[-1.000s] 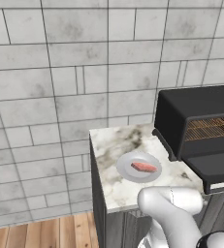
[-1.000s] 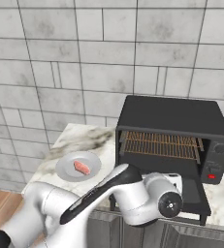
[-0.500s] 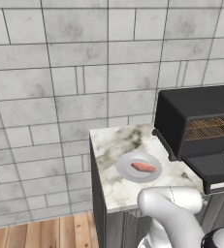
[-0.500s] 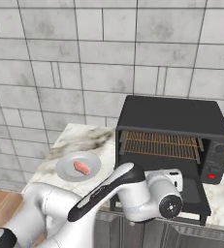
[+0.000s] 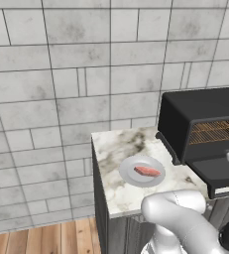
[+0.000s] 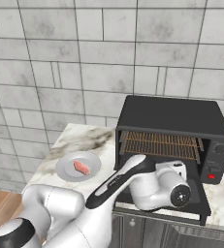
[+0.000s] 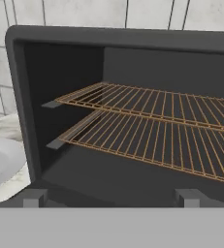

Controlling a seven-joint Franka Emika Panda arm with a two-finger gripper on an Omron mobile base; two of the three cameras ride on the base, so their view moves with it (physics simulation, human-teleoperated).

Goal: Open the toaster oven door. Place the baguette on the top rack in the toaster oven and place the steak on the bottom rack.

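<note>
black toaster oven (image 6: 174, 127) open, door mostly hidden behind arm

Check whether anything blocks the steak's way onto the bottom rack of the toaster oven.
Nothing visible does. The toaster oven door hangs open, both racks are bare, and the bottom rack is free. The steak lies on its plate left of the toaster oven.

Arm slightly closer to toaster oven (image 6: 174, 131).
</note>
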